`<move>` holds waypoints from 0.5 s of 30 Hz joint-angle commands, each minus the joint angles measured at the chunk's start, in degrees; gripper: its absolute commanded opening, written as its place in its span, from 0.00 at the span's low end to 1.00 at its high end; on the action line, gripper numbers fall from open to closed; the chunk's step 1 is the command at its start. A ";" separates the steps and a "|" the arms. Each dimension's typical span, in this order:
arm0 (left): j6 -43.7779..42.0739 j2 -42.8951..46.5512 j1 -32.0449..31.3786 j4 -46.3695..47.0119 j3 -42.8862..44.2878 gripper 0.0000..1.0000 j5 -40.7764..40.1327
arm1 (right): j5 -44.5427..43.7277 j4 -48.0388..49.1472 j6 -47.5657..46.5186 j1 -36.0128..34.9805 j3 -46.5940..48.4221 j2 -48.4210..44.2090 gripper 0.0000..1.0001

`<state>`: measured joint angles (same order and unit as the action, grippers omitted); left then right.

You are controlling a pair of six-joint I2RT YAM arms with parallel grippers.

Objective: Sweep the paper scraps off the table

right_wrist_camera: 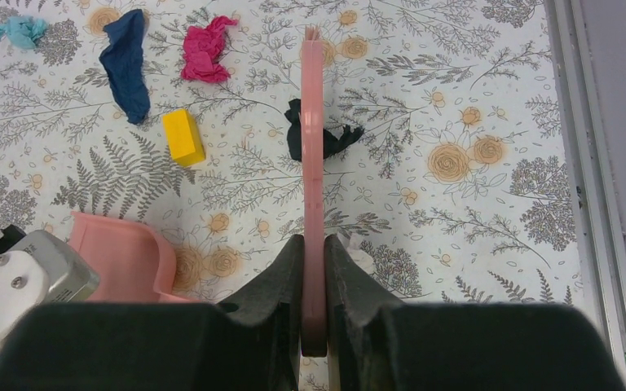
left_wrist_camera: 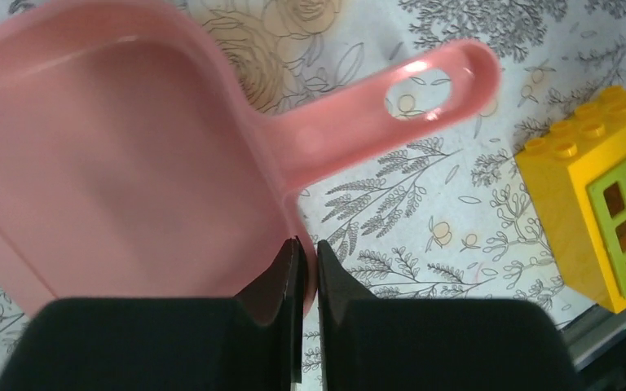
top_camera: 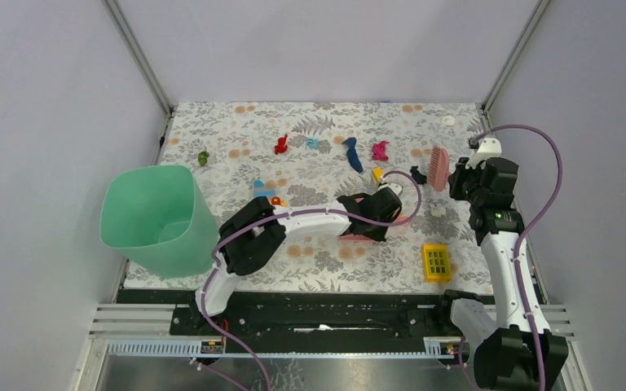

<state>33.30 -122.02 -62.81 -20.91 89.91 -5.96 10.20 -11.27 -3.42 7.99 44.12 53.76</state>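
Both tools are gripped, but no sweeping shows yet. The left gripper (left_wrist_camera: 307, 251) is pinched tight on the rim of the pink dustpan (left_wrist_camera: 114, 163), whose tray looks empty, and the right gripper (right_wrist_camera: 313, 244) clamps the pink brush (right_wrist_camera: 313, 122). The paper scraps (top_camera: 353, 152) lie scattered over the far half of the table (top_camera: 212, 122), one dark scrap just beside the brush, so all the collecting appears to remain.
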 commanded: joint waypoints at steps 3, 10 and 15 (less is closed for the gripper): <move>-6.47 5.45 -2.25 -0.12 -1.28 0.00 5.48 | 1.76 2.43 -0.95 0.27 0.05 -0.24 0.00; -39.60 20.11 -7.57 -4.22 -16.64 0.01 17.78 | 3.21 2.16 -0.96 0.20 0.42 0.37 0.00; -54.22 27.09 -8.23 -8.49 -23.88 0.05 12.12 | 3.97 2.02 -0.92 0.19 0.28 -0.28 0.00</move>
<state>-4.19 -99.33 -71.70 -27.44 68.79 9.04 12.14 -11.31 -3.81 7.99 44.05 54.11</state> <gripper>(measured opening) 0.052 0.174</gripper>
